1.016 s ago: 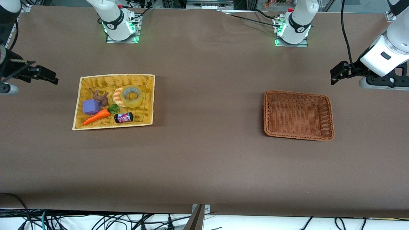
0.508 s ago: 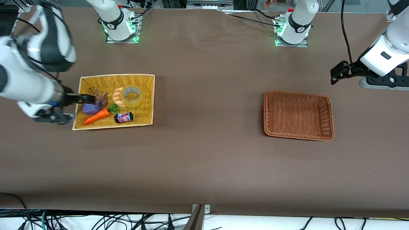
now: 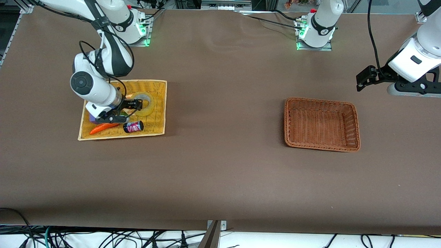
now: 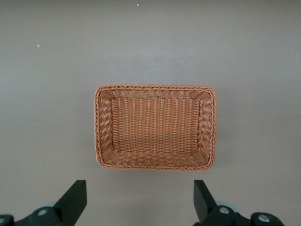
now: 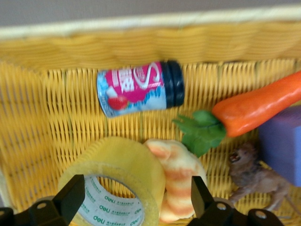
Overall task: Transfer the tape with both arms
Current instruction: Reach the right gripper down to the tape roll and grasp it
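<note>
The tape [image 3: 148, 105], a yellowish translucent roll, lies in the yellow wicker tray [image 3: 156, 82] toward the right arm's end of the table. My right gripper [image 3: 137, 105] is low over the tray, open. In the right wrist view its fingers [image 5: 70, 197] stand either side of the tape [image 5: 117, 174] and the striped croissant toy [image 5: 178, 181] beside it, gripping nothing. My left gripper [image 3: 361, 82] waits open in the air at the left arm's end of the table. The left wrist view shows this gripper [image 4: 139, 202] with nothing between its fingers.
The tray also holds a pink-labelled bottle [image 5: 141, 89], a toy carrot [image 5: 258, 108], a purple block [image 5: 284, 141] and a brown toy [image 5: 256, 181]. A brown wicker basket [image 3: 320, 100] with nothing in it sits toward the left arm's end of the table; its rim [image 4: 155, 87] also shows below the left wrist.
The right arm has swung in from the table's end, across the tray, and brought its open gripper down at the tape. The left arm has not moved.
</note>
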Robot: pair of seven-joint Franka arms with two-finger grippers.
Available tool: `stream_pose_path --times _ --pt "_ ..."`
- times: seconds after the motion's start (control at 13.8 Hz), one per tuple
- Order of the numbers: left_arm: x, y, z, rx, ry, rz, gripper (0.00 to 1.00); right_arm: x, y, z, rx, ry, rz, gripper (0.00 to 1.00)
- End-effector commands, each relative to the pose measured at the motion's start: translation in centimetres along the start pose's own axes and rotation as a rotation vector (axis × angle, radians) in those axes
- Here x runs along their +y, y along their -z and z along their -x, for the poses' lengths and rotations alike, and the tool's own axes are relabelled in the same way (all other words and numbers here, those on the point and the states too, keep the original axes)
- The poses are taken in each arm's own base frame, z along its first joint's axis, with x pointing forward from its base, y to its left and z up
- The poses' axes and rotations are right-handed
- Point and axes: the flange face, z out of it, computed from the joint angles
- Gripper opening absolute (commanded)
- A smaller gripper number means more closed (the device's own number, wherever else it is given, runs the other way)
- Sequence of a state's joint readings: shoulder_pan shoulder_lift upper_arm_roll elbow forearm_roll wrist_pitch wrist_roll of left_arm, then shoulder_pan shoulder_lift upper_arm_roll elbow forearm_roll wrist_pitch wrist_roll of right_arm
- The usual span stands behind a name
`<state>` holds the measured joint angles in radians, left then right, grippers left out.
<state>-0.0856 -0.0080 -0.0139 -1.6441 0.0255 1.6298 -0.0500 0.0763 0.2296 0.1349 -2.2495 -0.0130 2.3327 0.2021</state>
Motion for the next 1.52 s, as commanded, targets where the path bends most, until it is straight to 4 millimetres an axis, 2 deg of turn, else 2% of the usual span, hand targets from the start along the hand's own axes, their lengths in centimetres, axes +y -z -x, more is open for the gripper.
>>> stream_pose_path --times 0.0,0.15,0.36,0.58,0.65,0.73,0.8,0.87,1.02,1.23,1.31,1.45 --pt "0.0 0.6 0.3 0.014 -0.018 -0.005 1.00 0.3 0.5 1.5 0.013 -0.009 0.010 1.00" --pt "0.0 0.6 0.3 0.016 -0.018 -0.005 1.00 0.3 -0.1 1.8 0.009 -0.006 0.013 1.00" --pt "-0.1 0.6 0.3 0.014 -0.018 -0.005 1.00 0.5 -2.6 2.9 0.026 0.000 0.008 1.00" --pt "0.0 0.6 0.3 0.014 -0.018 -0.005 1.00 0.6 -3.4 3.5 0.027 0.000 0.007 1.00" --pt "0.0 0.6 0.3 0.014 -0.018 -0.005 1.00 0.6 -3.6 3.5 0.024 0.003 0.006 0.97" --pt "0.0 0.6 0.3 0.014 -0.018 -0.005 1.00 0.6 -3.9 3.5 0.019 0.006 0.007 0.68" --pt "0.0 0.6 0.3 0.014 -0.018 -0.005 1.00 0.5 -3.8 3.4 0.021 0.011 0.006 0.23" --pt "0.0 0.6 0.3 0.014 -0.018 -0.005 1.00 -0.4 -3.5 3.3 0.027 0.033 0.008 0.00" --pt "0.0 0.6 0.3 0.014 -0.018 -0.003 1.00 -1.4 -2.7 3.1 0.042 0.053 0.009 0.00" --pt "0.0 0.6 0.3 0.016 -0.018 -0.005 1.00 -1.5 -2.3 2.9 0.052 0.054 0.008 0.00" --pt "0.0 0.6 0.3 0.014 -0.018 -0.003 1.00 -1.5 -1.4 2.5 0.067 0.054 0.006 0.00" --pt "0.0 0.6 0.3 0.014 -0.018 -0.005 1.00 -2.1 3.3 0.9 0.061 0.054 0.016 0.00"
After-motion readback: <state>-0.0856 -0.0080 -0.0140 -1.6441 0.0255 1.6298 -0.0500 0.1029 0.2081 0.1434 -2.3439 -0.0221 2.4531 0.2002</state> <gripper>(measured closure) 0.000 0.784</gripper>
